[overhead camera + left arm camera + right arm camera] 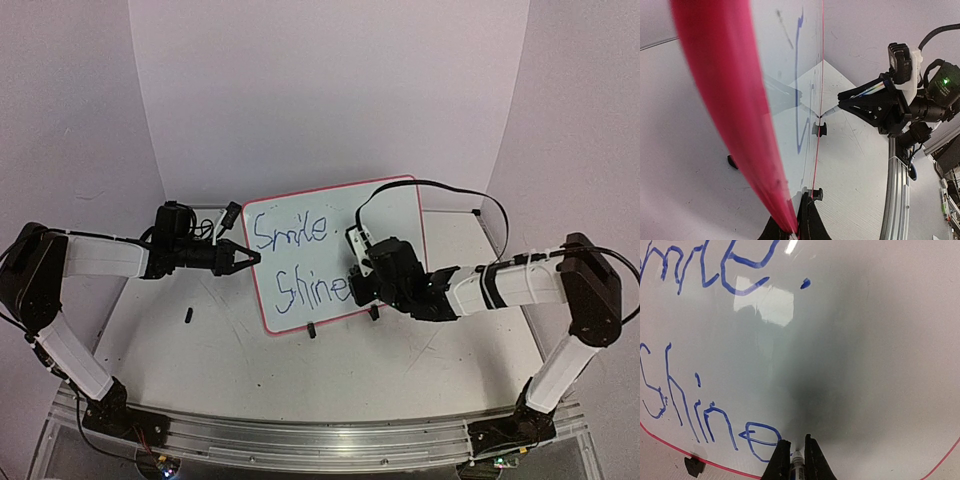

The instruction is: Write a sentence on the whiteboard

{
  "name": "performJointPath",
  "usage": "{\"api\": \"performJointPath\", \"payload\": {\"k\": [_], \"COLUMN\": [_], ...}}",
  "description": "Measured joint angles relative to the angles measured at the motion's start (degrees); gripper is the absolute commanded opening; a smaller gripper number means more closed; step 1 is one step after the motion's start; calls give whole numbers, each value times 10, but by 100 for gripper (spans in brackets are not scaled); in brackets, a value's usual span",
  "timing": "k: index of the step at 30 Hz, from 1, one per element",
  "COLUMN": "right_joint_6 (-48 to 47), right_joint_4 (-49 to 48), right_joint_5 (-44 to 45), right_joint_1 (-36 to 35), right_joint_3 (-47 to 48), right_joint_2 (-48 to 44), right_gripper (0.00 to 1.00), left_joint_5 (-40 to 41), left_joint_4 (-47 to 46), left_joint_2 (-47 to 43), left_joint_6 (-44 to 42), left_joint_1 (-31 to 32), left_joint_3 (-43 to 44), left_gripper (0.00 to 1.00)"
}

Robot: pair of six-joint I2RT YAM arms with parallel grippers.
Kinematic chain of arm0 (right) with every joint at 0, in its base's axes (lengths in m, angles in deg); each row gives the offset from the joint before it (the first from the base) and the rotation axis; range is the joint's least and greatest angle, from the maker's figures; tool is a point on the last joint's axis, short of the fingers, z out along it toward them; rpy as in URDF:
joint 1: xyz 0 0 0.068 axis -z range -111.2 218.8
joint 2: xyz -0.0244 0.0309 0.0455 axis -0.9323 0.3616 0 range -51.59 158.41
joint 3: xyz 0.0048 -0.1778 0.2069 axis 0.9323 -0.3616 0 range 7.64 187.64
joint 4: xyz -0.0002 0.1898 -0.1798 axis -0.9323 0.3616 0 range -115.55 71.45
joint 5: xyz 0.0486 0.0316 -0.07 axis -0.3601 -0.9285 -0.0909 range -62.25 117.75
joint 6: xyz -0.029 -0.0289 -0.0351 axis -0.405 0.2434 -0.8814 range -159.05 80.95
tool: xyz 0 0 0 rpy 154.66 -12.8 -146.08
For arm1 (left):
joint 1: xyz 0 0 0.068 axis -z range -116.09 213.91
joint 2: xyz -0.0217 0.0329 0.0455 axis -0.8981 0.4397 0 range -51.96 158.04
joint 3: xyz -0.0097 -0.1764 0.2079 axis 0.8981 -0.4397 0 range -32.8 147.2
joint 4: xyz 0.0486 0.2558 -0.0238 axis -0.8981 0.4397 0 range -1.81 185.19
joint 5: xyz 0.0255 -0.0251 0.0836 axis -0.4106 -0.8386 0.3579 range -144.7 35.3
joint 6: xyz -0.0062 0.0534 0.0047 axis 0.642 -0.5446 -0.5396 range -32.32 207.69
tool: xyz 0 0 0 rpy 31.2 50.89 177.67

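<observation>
Low on the whiteboard (395, 228), at about five o'clock, the right gripper (796, 444) is clamping a marker (797, 462), its tip touching the surface after the blue word "Shine". At nine o'clock the left gripper (243, 258) is pinching the red frame (715, 75). Mid-table, the board is standing on its long edge on two black feet (312, 330).

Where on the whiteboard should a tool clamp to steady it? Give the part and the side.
Clamp the whiteboard by the red frame of its left edge, coming from the left, one finger in front, one behind. The board stands on black clip feet, leaving that edge free, while the right tool holds the marker at the lower face. The left tool is shut there.
</observation>
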Motion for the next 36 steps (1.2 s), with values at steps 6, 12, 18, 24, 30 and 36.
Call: {"api": "performJointPath", "payload": {"k": [6, 12, 18, 24, 30, 36], "right_joint_6": [-17, -41, -61, -65, -65, -65], "right_joint_4": [11, -11, -9, -21, -28, -33], "right_joint_5": [-25, -28, -49, -78, -69, -59], "right_joint_1": [-3, -4, 30, 28, 27, 41], "right_joint_3": [-1, -21, -46, -47, -46, -39], "right_joint_2": [-99, -155, -142, -113, -97, -96], "right_gripper": [0, 0, 0, 0, 0, 0], "left_joint_5": [0, 0, 5, 6, 8, 8], "left_joint_4": [1, 1, 2, 7, 7, 8], "left_joint_2": [4, 7, 7, 8, 10, 12], "left_joint_6": [-4, -8, -15, -16, -17, -17], "left_joint_1": [0, 1, 2, 3, 3, 3], "left_joint_3": [4, 7, 7, 10, 12, 14], "left_gripper": [0, 0, 0, 0, 0, 0]}}
